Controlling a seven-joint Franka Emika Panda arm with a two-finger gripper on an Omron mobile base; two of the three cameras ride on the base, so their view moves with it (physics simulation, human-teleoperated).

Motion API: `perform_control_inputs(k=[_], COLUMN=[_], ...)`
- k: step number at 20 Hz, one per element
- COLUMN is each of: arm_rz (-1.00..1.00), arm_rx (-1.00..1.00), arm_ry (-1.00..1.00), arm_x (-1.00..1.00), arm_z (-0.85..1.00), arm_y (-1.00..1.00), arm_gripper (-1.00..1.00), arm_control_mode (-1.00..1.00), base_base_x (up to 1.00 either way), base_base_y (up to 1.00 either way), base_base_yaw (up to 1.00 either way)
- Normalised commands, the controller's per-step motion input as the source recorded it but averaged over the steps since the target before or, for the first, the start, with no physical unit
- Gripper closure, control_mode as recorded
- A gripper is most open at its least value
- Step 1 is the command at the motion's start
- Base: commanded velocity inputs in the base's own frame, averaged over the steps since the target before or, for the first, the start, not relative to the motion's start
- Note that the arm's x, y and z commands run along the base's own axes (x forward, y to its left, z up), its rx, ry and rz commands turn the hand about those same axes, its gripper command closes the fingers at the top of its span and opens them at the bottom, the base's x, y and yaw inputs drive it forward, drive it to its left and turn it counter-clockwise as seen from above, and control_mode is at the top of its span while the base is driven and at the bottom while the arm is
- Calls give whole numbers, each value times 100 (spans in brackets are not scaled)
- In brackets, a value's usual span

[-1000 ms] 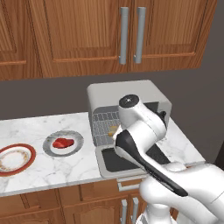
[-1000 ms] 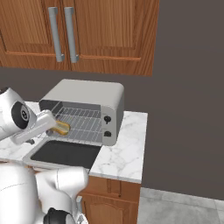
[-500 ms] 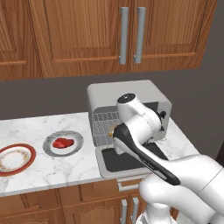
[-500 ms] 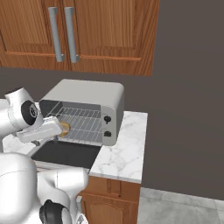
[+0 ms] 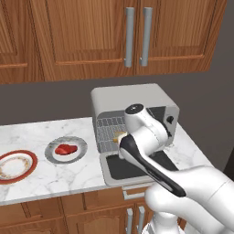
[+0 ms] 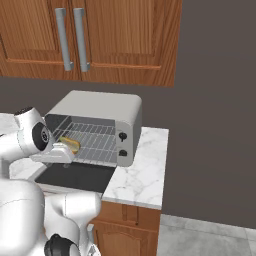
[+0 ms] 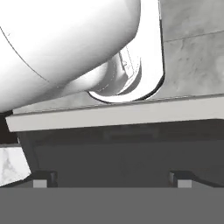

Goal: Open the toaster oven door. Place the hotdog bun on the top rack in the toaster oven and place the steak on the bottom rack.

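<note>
The toaster oven stands on the counter with the toaster oven door folded down flat in front of it. Inside, the hotdog bun lies on a wire rack at the oven's left side; I cannot tell whether it is the top rack or the bottom rack. The steak lies on a grey plate left of the oven. My gripper hangs over the lowered door just outside the oven mouth, open and empty, close to the bun but apart from it.
A red-rimmed plate lies at the far left of the marble counter. Wooden wall cabinets with grey bar handles hang above the oven. The counter ends just right of the oven, beside a dark wall.
The hand has sunk slightly in front of the oven mouth and the arm's upper joints have swivelled a little. The bun and the steak have not moved; the gripper stays open.
</note>
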Motion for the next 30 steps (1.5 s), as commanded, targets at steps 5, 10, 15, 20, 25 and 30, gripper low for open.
perform_control_inputs(k=[5,10,15,20,25,30], arm_rz=[-17,-6,0,0,0,0], arm_rx=[6,3,0,0,0,0], arm_ry=[-9,-13,-8,-11,-12,-9], arm_x=[43,51,62,60,49,43], arm_z=[-28,-13,-2,0,3,0], arm_y=[0,0,0,0,0,0], arm_gripper=[-100,-100,-100,-100,-100,-100], arm_control_mode=[-100,-100,-100,-100,-100,-100], base_base_x=[0,0,0,0,0,0], base_base_y=[0,0,0,0,0,0], base_base_yaw=[0,0,0,0,0,0])
